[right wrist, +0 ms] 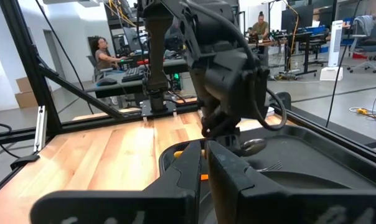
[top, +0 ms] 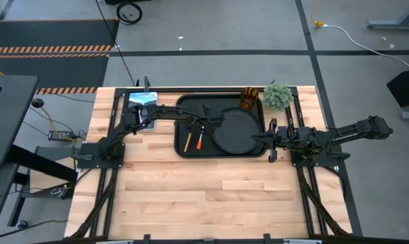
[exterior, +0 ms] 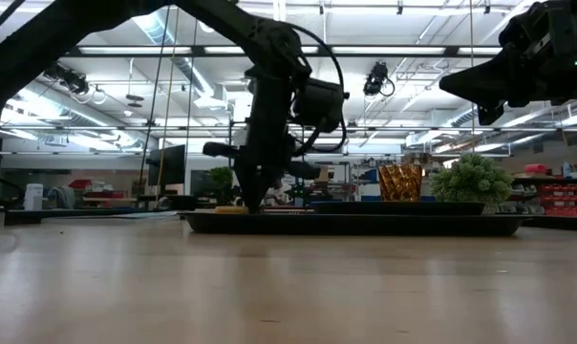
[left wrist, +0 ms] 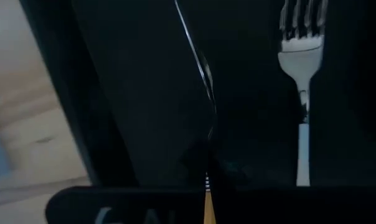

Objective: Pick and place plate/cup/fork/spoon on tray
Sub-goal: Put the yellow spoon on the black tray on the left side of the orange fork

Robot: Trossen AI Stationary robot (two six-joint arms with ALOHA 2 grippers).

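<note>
The black tray (top: 184,105) lies at the table's far middle. On it are the round black plate (top: 237,131) at the right, the amber cup (top: 249,99) in the far right corner, and the fork (left wrist: 302,62) lying flat, tines toward the far edge, its handle (top: 200,140) orange. My left gripper (top: 199,125) points down onto the tray's left part, shut on the spoon (right wrist: 251,146) beside the fork. My right gripper (top: 267,139) is shut and empty, level, above the tray's right rim; its fingers also show in the right wrist view (right wrist: 205,149). My left gripper holds the spoon by its metal neck (left wrist: 208,134), between the bowl and the orange handle (left wrist: 208,210). The fingers come from above, pointing down, across the spoon. The spoon is turned on edge, at tray level; whether it rests on the tray I cannot tell.
A fuzzy green plant (top: 277,95) stands beside the tray's far right corner. A blue-and-white thing (top: 142,99) lies at the table's far left. Bare wood (top: 211,196) runs across the table's near half. People sit at desks (right wrist: 104,59) beyond the table.
</note>
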